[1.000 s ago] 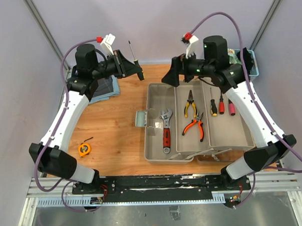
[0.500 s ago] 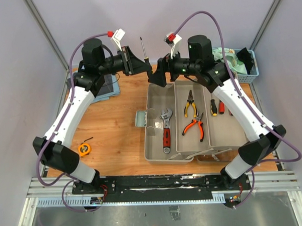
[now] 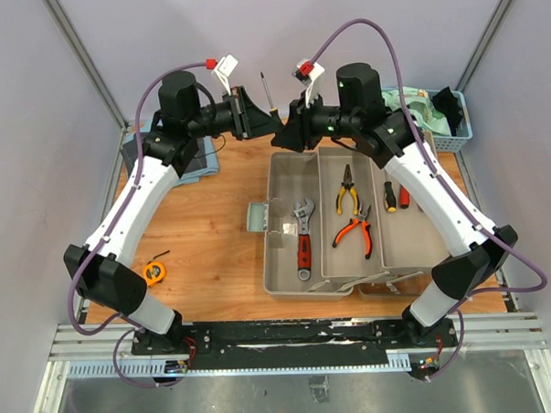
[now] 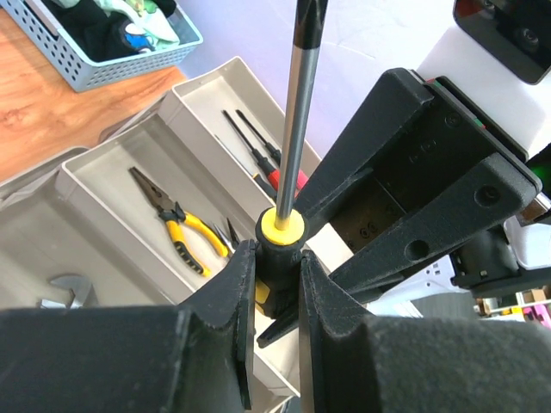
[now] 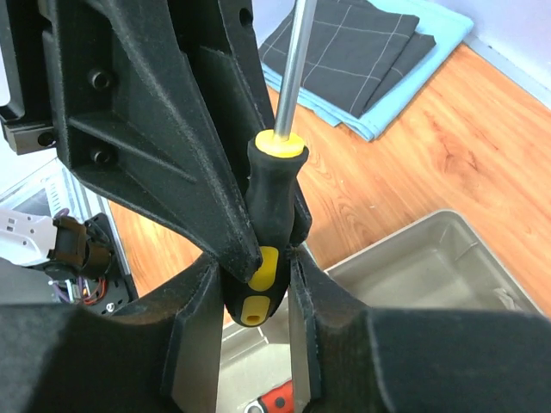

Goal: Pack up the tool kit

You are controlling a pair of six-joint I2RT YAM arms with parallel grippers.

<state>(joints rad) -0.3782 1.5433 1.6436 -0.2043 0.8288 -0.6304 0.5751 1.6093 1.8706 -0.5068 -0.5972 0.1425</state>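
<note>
The left gripper (image 3: 270, 126) is pinched tight on the black and yellow handle of a screwdriver (image 3: 266, 90). Its two fingers (image 4: 231, 318) press the handle from both sides, with only a thin gap between them. The right gripper (image 3: 289, 131) comes from the other side. Its fingers (image 5: 196, 318) are also closed in on the low end of the same handle, so both grippers hold the one tool. The shiny shaft points straight up.

The two grippers meet nose to nose just above the far edge of the toolbox (image 3: 269, 227). The toolbox lies open with its trays spread out. In its left tray lies a red-handled wrench (image 3: 302, 235). In the middle tray lie yellow pliers (image 3: 346, 192) and, nearer the arms, orange pliers (image 3: 354, 230). In the right tray lie small screwdrivers (image 3: 390, 194), partly hidden under the right arm.

An orange tape measure (image 3: 154, 272) sits well to the left of the toolbox. Dark cloths (image 3: 196, 160) lie past the toolbox's far left corner, under the left arm. A blue basket (image 3: 455, 130) stands beside the toolbox's far right corner.

All of it sits on a brown wood table (image 3: 213, 237). Pale purple walls (image 3: 341, 21) stand around it.
</note>
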